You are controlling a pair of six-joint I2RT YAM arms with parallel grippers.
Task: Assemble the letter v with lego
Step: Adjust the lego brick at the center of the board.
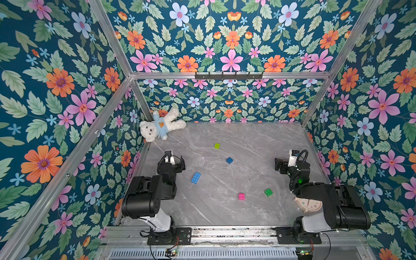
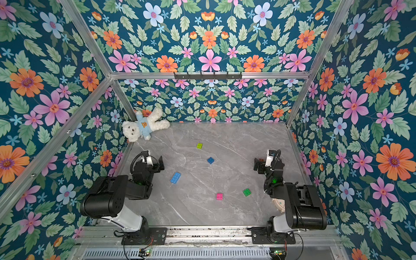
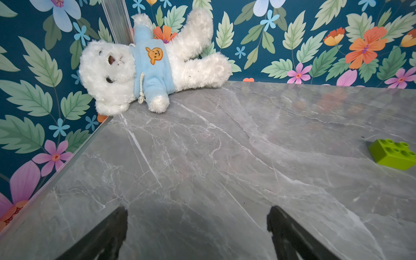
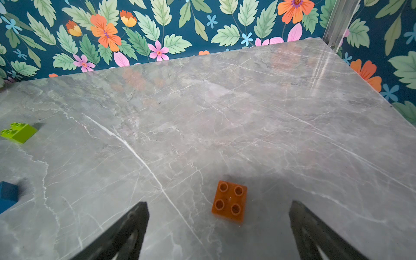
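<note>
I am holding both tools wide open and empty over the counter (image 1: 225, 213): my left tool (image 3: 198, 212) is facing the teddy bear (image 3: 144, 65), and my right tool (image 1: 278, 166) is hanging just beside the orange brick (image 4: 229, 201). The lego is lying scattered and unjoined: the lime brick (image 1: 217, 145), dark blue brick (image 1: 229, 160), light-blue brick (image 1: 195, 177), pink brick (image 1: 241, 196) and green brick (image 1: 268, 192) are sitting well apart.

The left arm (image 1: 144, 198) and right arm (image 1: 337, 209) both sit folded low over their bases, upper links pulled back, wrists reaching forward and turned inward toward each other. The left gripper (image 3: 197, 216) has its jaws spread wide. The right gripper (image 1: 278, 163) is likewise spread and seemingly tilted downward, though its height is hard to judge.
</note>
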